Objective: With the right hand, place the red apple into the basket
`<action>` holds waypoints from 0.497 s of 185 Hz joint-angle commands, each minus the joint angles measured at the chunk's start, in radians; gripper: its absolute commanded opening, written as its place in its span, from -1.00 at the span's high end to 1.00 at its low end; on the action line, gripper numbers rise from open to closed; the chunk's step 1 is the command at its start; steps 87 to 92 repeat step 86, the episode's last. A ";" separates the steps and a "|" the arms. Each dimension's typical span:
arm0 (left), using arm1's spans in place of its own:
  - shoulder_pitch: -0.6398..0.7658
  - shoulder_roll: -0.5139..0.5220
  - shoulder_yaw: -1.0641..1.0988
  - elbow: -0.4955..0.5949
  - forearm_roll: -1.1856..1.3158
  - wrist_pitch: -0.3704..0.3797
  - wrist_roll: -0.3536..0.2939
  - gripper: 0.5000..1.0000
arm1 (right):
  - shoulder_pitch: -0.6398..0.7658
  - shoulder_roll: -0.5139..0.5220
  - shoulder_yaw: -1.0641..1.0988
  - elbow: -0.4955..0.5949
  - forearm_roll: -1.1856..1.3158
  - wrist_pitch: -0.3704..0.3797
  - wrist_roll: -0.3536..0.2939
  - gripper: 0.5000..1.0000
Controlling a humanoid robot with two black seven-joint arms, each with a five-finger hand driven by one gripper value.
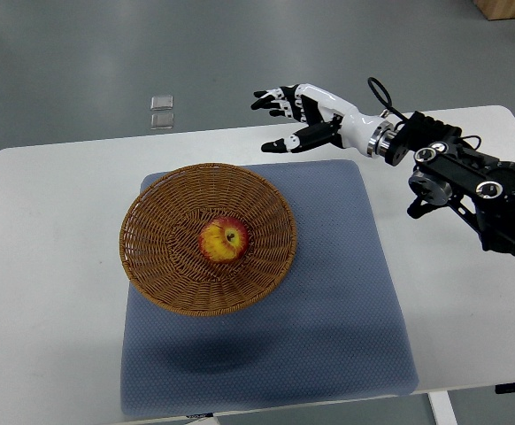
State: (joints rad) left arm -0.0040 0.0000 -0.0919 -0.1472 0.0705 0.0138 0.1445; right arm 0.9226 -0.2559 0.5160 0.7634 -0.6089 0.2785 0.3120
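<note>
A red and yellow apple (224,240) lies in the middle of a round wicker basket (165,221). The basket stands on a blue-grey mat (328,292) on the white table. My right hand (291,119) is above the table's far edge, up and to the right of the basket, apart from it. Its fingers are spread and hold nothing. Its arm (461,177) comes in from the right edge.
The white table (45,266) ends at its far edge just below my right hand. A small clear object (161,112) lies on the grey floor beyond the table. A wooden piece (510,9) shows at the top right corner.
</note>
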 commanded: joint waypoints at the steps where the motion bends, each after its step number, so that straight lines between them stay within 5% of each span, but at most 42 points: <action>1: -0.001 0.000 0.000 0.000 0.000 0.000 0.000 -1.00 | -0.050 -0.040 0.001 -0.029 0.262 -0.012 -0.039 -0.66; 46: -0.001 0.000 0.000 0.000 0.000 0.000 0.000 -1.00 | -0.128 -0.032 0.003 -0.115 0.646 -0.091 -0.031 -0.69; 92: 0.001 0.000 0.000 0.000 0.000 0.000 0.000 -1.00 | -0.139 -0.022 0.015 -0.121 0.652 -0.082 -0.030 -0.69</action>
